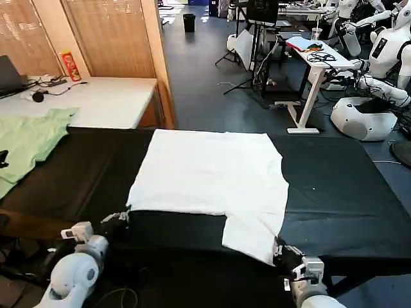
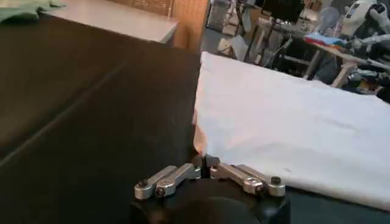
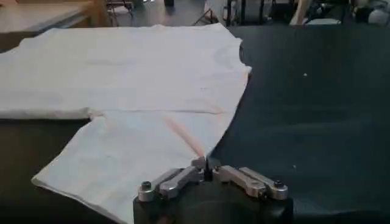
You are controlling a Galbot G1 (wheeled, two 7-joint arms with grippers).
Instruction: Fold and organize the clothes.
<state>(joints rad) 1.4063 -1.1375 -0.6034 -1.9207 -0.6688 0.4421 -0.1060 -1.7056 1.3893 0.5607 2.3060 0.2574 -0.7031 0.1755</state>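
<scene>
One white T-shirt (image 1: pixel 212 173) pinched by two hands: left hand (image 1: pixel 123 215), right hand (image 1: pixel 280 246).

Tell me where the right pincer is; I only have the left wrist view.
Observer: The right pincer is shut on the T-shirt's near right corner, close to the black table's near edge.
Operator: Describe that side of the shirt.
Observer: A flap juts nearer the robot there than the hem by the left pincer.
Operator: Check the upper face.
Observer: Plain white across the head view, no print facing up.
</scene>
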